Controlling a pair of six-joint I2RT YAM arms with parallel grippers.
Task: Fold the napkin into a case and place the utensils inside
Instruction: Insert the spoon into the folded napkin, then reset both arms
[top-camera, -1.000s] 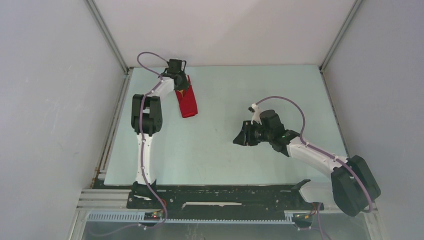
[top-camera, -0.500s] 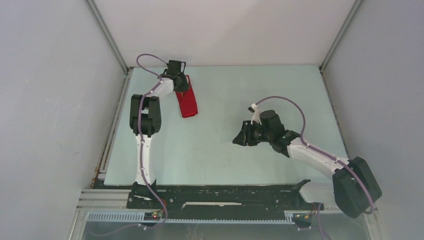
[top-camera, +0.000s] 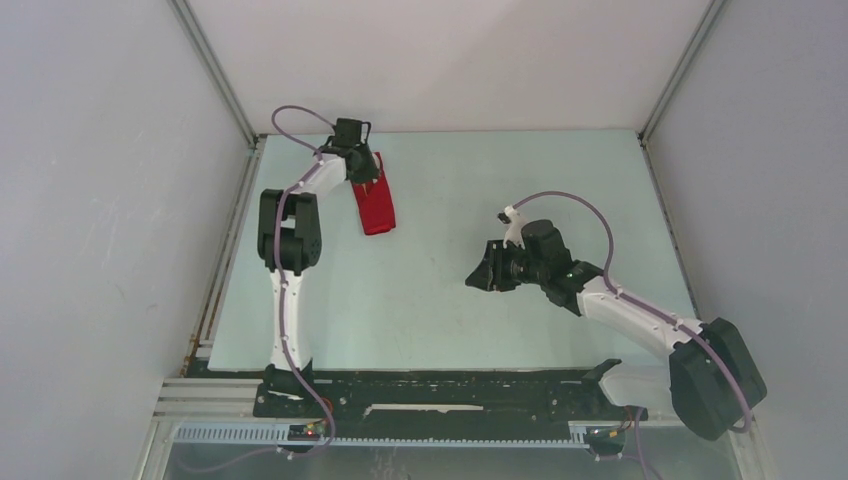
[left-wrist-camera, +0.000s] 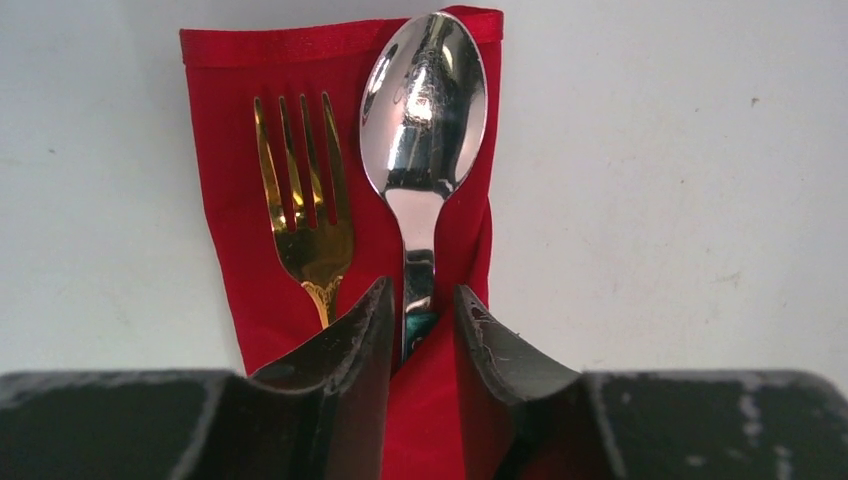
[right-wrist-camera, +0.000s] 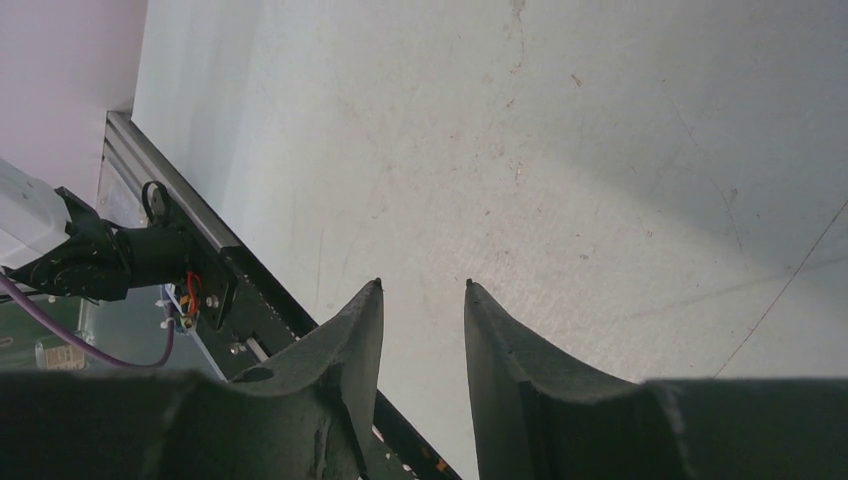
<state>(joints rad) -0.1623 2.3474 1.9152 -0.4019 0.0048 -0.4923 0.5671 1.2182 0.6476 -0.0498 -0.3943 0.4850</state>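
Note:
The red napkin is folded into a narrow case (top-camera: 376, 208) lying at the far left of the table. In the left wrist view the case (left-wrist-camera: 235, 160) holds a silver spoon (left-wrist-camera: 425, 110) and a gold fork (left-wrist-camera: 305, 210), their heads sticking out at its open end. A bit of dark teal shows on the spoon's stem. My left gripper (left-wrist-camera: 422, 295) is over the case, its jaws a little apart on either side of the spoon's stem, not pinching it. It also shows in the top view (top-camera: 366, 176). My right gripper (top-camera: 473, 279) is open and empty over mid-table (right-wrist-camera: 423, 288).
The pale green table (top-camera: 500, 190) is walled by grey panels on three sides. A black rail with wiring (right-wrist-camera: 200, 290) runs along the near edge. The left arm's elbow (top-camera: 290, 230) stands beside the left wall.
My left gripper has drawn back slightly toward the far left corner while the case stayed put. The right arm has barely shifted.

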